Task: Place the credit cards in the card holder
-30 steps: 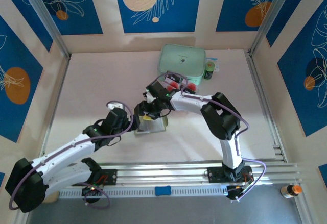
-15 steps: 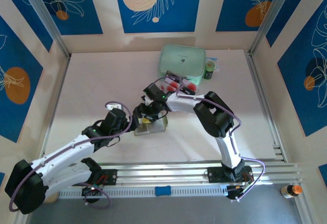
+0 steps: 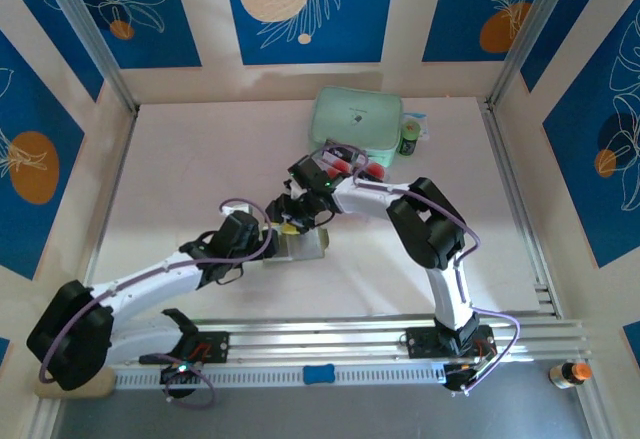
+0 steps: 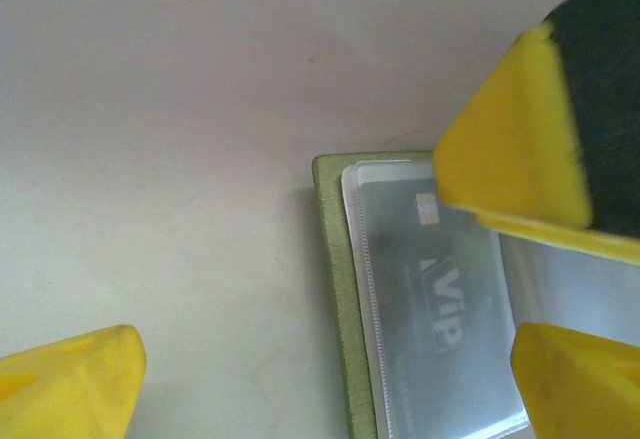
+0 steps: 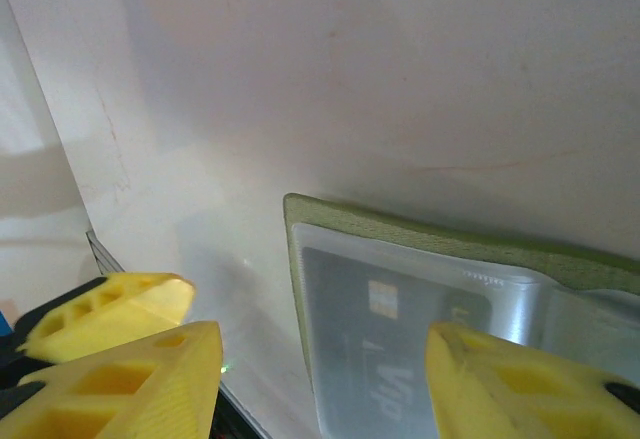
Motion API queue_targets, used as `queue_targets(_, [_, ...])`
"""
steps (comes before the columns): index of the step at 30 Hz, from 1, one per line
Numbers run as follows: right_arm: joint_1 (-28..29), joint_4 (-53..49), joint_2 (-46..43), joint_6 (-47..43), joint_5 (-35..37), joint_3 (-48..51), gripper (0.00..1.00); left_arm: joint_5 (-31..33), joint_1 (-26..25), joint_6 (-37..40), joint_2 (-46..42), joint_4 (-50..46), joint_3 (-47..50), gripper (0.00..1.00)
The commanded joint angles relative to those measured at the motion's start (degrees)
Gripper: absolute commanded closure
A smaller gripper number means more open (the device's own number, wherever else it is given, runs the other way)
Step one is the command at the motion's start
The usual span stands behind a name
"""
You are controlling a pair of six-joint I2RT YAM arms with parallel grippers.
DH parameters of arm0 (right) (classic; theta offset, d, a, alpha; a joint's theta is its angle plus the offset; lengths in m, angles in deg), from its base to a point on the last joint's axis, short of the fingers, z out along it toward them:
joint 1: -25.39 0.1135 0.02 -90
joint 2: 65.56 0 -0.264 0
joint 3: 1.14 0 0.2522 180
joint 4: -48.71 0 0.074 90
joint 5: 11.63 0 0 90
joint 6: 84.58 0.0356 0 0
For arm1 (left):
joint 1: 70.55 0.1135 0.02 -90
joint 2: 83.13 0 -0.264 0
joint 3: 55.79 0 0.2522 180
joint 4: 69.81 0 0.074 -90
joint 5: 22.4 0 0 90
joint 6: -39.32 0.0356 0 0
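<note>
Card holder (image 3: 306,246): open flat on surface (image 3: 180,159), centre frame, grey card in clear sleeve.
Left end effector (image 4: 320,369): fingers wide apart, straddling holder's edge.
Right end effector (image 5: 320,359): fingers apart over holder.
Credit cards (image 3: 342,164): upper centre, beside mint case (image 3: 355,119).

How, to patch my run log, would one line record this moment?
left gripper: open, over card holder's edge | right gripper: open, above it | card holder: open, card inside
</note>
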Motion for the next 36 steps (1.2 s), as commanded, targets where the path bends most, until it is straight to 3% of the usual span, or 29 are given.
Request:
queue_targets(1, [-0.72, -0.16, -2.59, 0.76, -0.77, 0.93, 0.45, -1.12, 0.57, 1.47, 2.15, 2.63, -0.46, 0.06])
queue_targets(9, [-2.93, -4.74, -8.97, -4.24, 3.76, 4.28, 0.45, -0.21, 0.52, 1.92, 5.44, 3.29, -0.3, 0.06])
queue_targets(20, [-4.9, -18.56, -15.59, -17.07, 21.32, 10.36, 0.45, -0.2, 0.56, 1.73, 6.38, 4.12, 0.11, 0.06])
queue_targets(27, [-4.99, -18.56, -12.94, -18.83, 22.07, 10.54, 0.49, -0.6, 0.55, 2.01, 7.44, 4.12, -0.9, 0.06])
queue_targets(30, [-5.11, -18.37, -12.11, -19.1, 22.46, 10.55, 0.56, -0.73, 0.49, 2.03, 7.57, 4.02, -1.27, 0.06])
queue_targets(36, [-6.29, -17.57, -13.43, -19.41, 21.91, 12.97, 0.96, -1.78, 0.55, 2.7, 8.05, 4.13, -2.05, 0.06])
